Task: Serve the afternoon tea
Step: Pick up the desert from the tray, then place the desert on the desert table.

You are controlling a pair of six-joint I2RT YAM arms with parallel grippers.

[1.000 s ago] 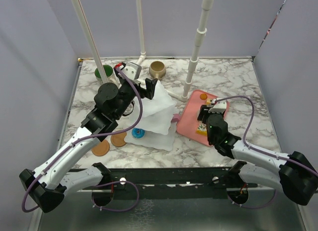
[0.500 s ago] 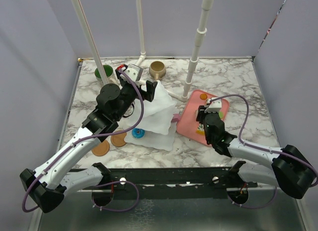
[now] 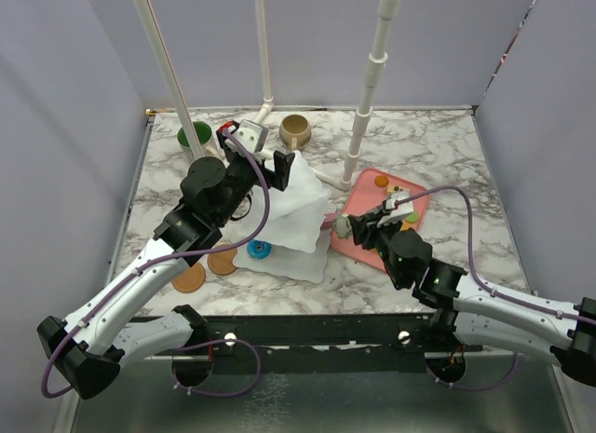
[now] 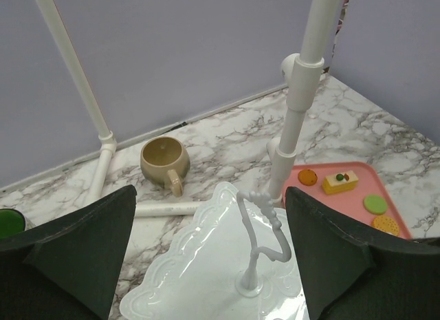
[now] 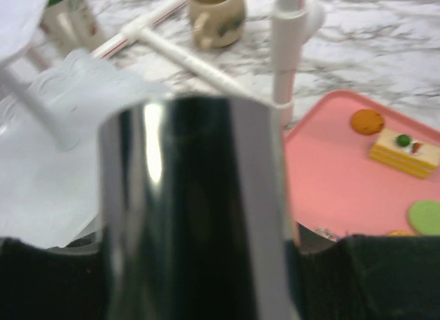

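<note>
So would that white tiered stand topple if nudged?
Possibly: the tiered stand rises tall on one thin post, so a high push may tip it. Its glossy plates look like light plastic, likely sliding easily.

The top camera looks steeply down from behind the arms (image 3: 149, 275). Each wrist camera faces forward, close over the table (image 3: 419, 144); both catch the tan mug (image 4: 161, 158) ahead and pink tray (image 5: 330, 175) rightward.

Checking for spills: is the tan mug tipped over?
No, the tan mug stands upright, its opening facing up and its handle toward the camera.
</note>
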